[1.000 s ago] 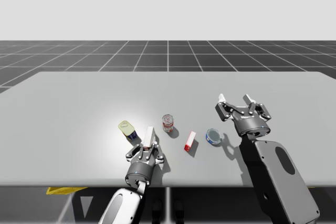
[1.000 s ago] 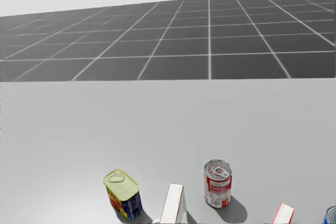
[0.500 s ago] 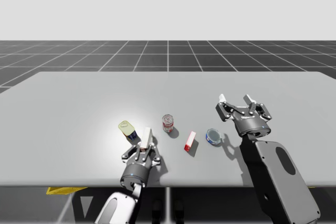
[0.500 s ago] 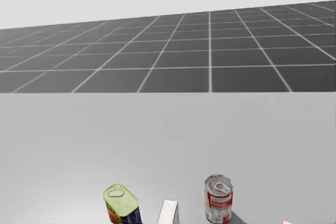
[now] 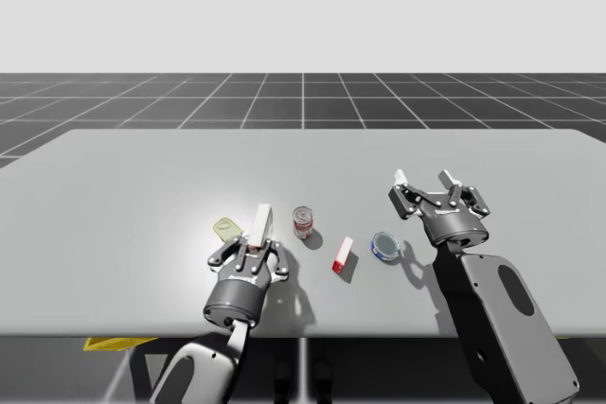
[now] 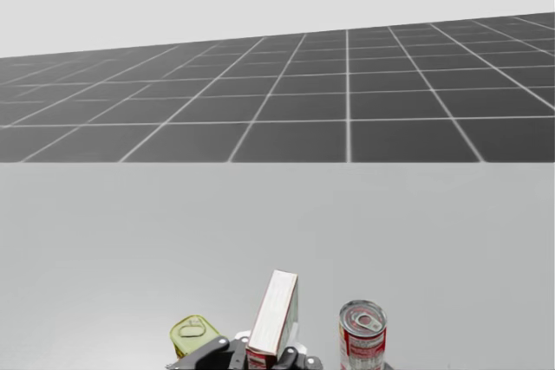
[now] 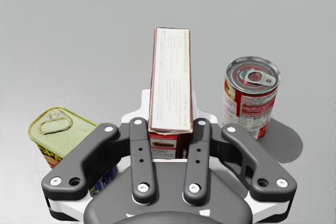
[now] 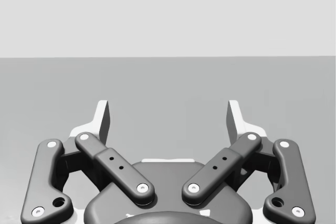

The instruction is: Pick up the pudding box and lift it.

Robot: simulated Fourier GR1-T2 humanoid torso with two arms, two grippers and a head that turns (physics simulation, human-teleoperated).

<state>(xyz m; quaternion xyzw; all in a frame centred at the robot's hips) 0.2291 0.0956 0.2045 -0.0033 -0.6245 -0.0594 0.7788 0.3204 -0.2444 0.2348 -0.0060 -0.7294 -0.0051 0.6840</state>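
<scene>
The pudding box [image 5: 258, 223], a slim cream box with a red end, lies lengthwise between the fingers of my left gripper [image 5: 249, 250], which is shut on its near end. In the left wrist view the pudding box [image 7: 170, 85] points ahead of the left gripper [image 7: 171, 121], both fingers pressing its sides. The head view has the pudding box [image 6: 276, 316] pointing forward, raised over the table. My right gripper [image 5: 423, 180] hovers open at the right, far from the box; the right gripper [image 8: 169, 113] holds nothing.
On the grey table [image 5: 142, 186] a red soup can [image 5: 302, 222] stands just right of the box. A yellow-lidded tin [image 5: 225, 229] sits close on its left. A small red-and-white box [image 5: 343, 254] and a flat blue can [image 5: 385, 246] lie further right.
My left gripper has risen and drawn back left with the pudding box in it. My head has turned upward. The right arm has stayed still.
</scene>
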